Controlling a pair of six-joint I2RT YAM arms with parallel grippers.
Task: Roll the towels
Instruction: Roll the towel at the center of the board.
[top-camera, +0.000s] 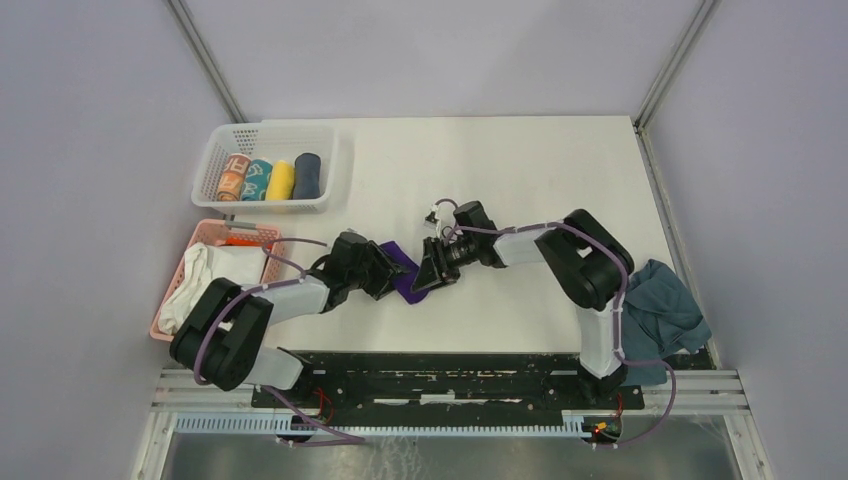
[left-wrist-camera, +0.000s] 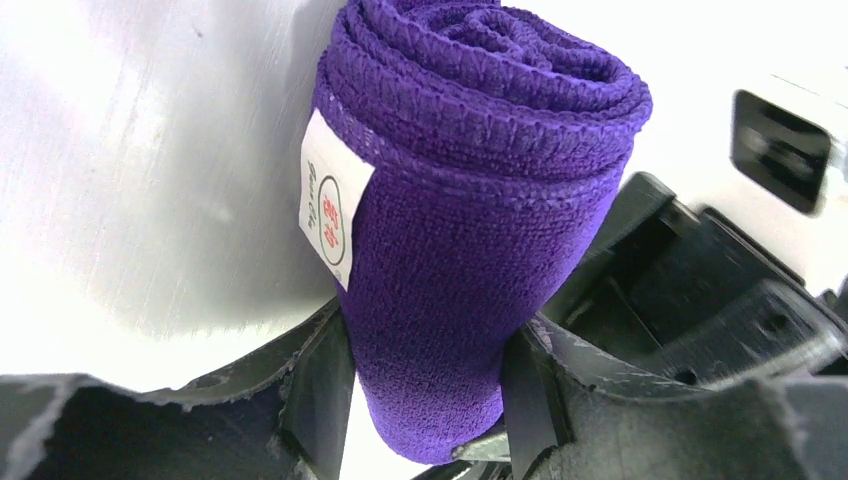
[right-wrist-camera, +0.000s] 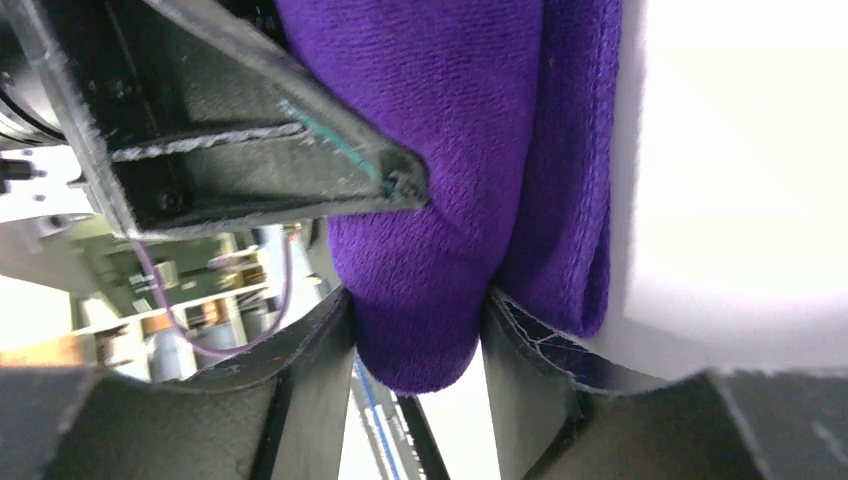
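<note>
The purple towel (top-camera: 404, 268) is rolled into a short cylinder at the table's middle, held between both grippers. My left gripper (top-camera: 388, 277) is closing on its left end; the left wrist view shows the roll (left-wrist-camera: 460, 230) with a white label between the fingers (left-wrist-camera: 325, 385). My right gripper (top-camera: 428, 273) is shut on the other end; the right wrist view shows the roll (right-wrist-camera: 440, 200) pinched between its fingers (right-wrist-camera: 310, 370), with a loose layer outside the right finger. The slate-grey towel (top-camera: 665, 308) lies crumpled at the table's right edge.
A white basket (top-camera: 222, 150) at the back left holds several rolled towels. A pink basket (top-camera: 205, 235) below it holds a white cloth bundle (top-camera: 205, 280). The table's far wall and corner posts bound the back.
</note>
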